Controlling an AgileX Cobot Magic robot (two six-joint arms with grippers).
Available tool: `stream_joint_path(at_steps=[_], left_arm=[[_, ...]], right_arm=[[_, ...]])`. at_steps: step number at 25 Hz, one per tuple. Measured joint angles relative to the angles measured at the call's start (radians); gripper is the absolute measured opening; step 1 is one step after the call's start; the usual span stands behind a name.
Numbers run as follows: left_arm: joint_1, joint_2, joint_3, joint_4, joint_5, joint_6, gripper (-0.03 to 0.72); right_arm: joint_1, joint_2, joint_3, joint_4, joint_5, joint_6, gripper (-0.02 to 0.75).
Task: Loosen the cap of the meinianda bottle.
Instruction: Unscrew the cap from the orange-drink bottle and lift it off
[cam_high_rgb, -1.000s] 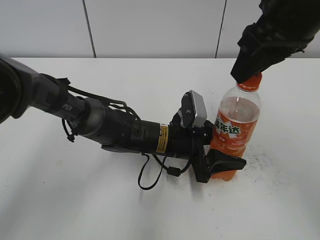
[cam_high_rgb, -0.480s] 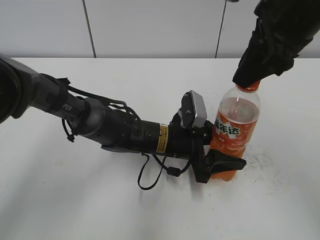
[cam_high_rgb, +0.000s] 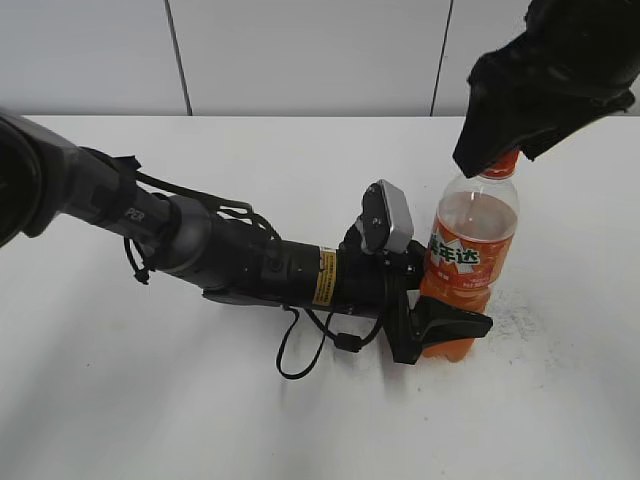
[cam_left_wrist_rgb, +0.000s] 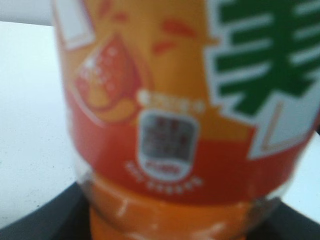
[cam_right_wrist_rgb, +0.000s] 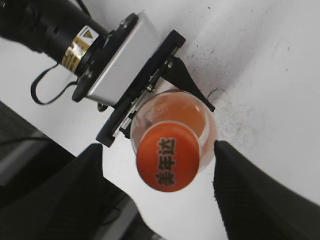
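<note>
The meinianda bottle stands upright on the white table, full of orange liquid, and its label fills the left wrist view. My left gripper lies low along the table, shut on the bottle's lower body. Its dark jaws show at the bottom corners of the left wrist view. The orange cap carries dark characters on its top. My right gripper hangs over it, open, with one black finger left of the cap and the other right of it, both clear of it. In the exterior view the right gripper hides only the top of the cap.
The left arm stretches across the table from the left, with a looped black cable under it. Grey scuff marks surround the bottle's base. A pale panelled wall stands behind.
My right gripper has opened and let go of the cap, and its body has turned above the bottle. The bottle and the left arm have not moved.
</note>
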Motion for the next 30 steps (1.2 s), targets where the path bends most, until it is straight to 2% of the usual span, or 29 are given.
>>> stream_joint_path(at_steps=[3,6,8,9,10,14,17,18,19,20,22,26,27,30], left_arm=[[0.000,0.000,0.000,-0.001,0.000,-0.001,0.491],[0.000,0.000,0.000,-0.001,0.000,-0.001,0.491],[0.000,0.000,-0.001,-0.003,0.002,-0.002,0.491],[0.000,0.000,-0.001,-0.004,0.003,-0.003,0.491],[0.000,0.000,-0.001,-0.006,0.003,-0.003,0.491],[0.000,0.000,-0.002,-0.004,0.003,-0.006,0.491],[0.000,0.000,-0.002,0.000,0.003,-0.006,0.491],[0.000,0.000,-0.002,0.002,0.003,-0.005,0.491],[0.000,0.000,-0.002,0.002,0.003,-0.005,0.491],[0.000,0.000,-0.002,0.003,0.003,-0.003,0.491],[0.000,0.000,-0.002,0.005,0.003,-0.002,0.491],[0.000,0.000,-0.002,0.006,0.003,-0.001,0.491],[0.000,0.000,-0.002,0.006,0.003,-0.001,0.491],[0.000,0.000,-0.002,0.005,0.003,-0.002,0.491]], right_arm=[[0.000,0.000,0.000,-0.022,0.000,0.221,0.500],[0.000,0.000,0.000,-0.043,0.000,0.278,0.449],[0.000,0.000,0.000,-0.050,-0.001,0.287,0.354],[0.000,0.000,0.000,-0.050,-0.002,0.287,0.336],[0.000,0.000,0.000,-0.048,-0.003,0.273,0.270],[0.001,0.000,0.000,-0.046,-0.004,0.160,0.270],[0.001,0.000,0.000,-0.040,-0.004,-0.037,0.270],[0.001,0.000,0.000,-0.040,-0.004,-0.037,0.270],[0.001,0.000,0.000,-0.039,-0.003,-0.195,0.270],[0.001,0.000,0.000,-0.039,-0.003,-0.223,0.270],[0.001,0.000,0.000,-0.039,-0.002,-0.413,0.270],[0.001,0.000,0.000,-0.039,-0.001,-0.486,0.274],[0.001,0.000,0.000,-0.041,-0.001,-0.488,0.288],[0.001,0.000,0.000,-0.056,0.001,-0.402,0.425]])
